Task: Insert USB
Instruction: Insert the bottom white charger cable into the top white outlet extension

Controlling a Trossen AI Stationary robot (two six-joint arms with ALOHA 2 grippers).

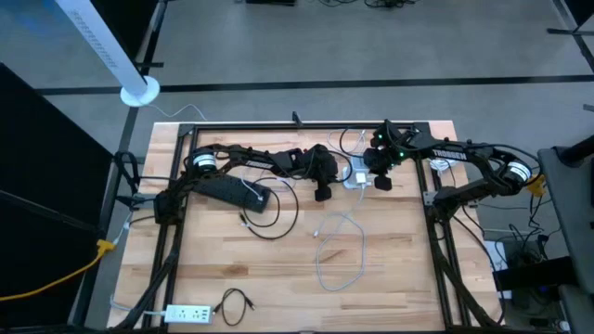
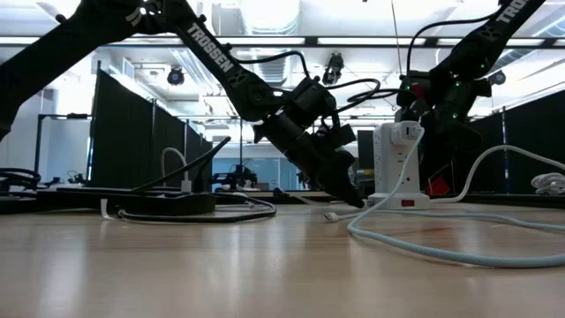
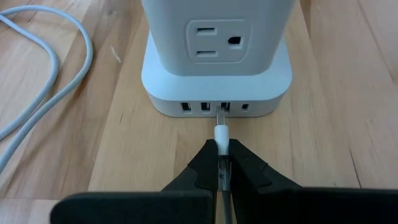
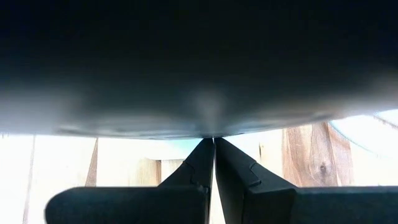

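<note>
Black fingers of my left gripper [image 3: 221,163] were pinching the white USB plug [image 3: 221,134] tight. Its metal tip sat right at one of the little slots in the bottom of the white power tower [image 3: 217,74], maybe a tiny bit in. So I was at the push-it-in step. Next I would need a straight, gentle push, with no wiggle. My right gripper [image 4: 214,163] was squeezed shut and empty, pressing against the side of the tower.
</note>
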